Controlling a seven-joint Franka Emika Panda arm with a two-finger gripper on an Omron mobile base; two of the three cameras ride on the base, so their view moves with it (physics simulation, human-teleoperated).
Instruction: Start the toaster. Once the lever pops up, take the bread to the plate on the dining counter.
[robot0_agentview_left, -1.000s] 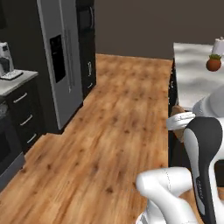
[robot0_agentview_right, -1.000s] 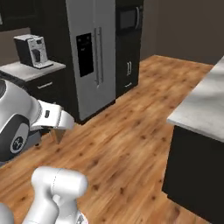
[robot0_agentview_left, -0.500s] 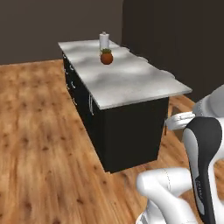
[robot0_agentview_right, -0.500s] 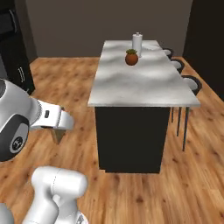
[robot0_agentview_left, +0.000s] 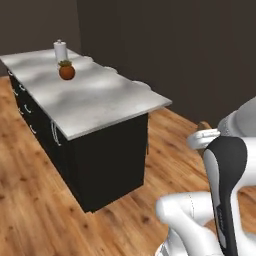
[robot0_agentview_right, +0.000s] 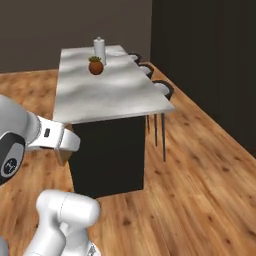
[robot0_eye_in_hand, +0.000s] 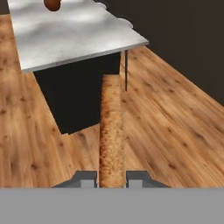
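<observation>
One long marble dining counter (robot0_agentview_left: 95, 102) on a dark base now takes up the left and middle of both base views, where a second ago a tall grey fridge and dark cabinets stood at the left across open wooden floor. This wholesale shift of the picture means the base has driven and turned, so the cameras moved, not the furniture. Half a second ago the counter already showed, farther off; now its near end stands closer and larger.

At the far end of the counter sit a small potted plant (robot0_agentview_left: 66, 71) and, just behind it, a white cylindrical container (robot0_agentview_left: 60, 49). Along the right edge of the counter, round stool seats (robot0_agentview_right: 164, 88) peek out, with thin legs reaching the floor. No plate can be made out on the stretch of counter top in view.

Nearer, the white arm holds its pose through the drive. In the hand view the gripper (robot0_eye_in_hand: 111, 178) is clamped on the bread (robot0_eye_in_hand: 110, 130), a tan-brown slice seen edge-on, standing up between the two dark fingertips and pointing toward the counter's near corner. The bread hangs over the wooden floor, short of the counter.

Judging from this, the toasting is done and the carry is under way; what remains is closing on the counter, finding the plate and setting the slice down.
</observation>
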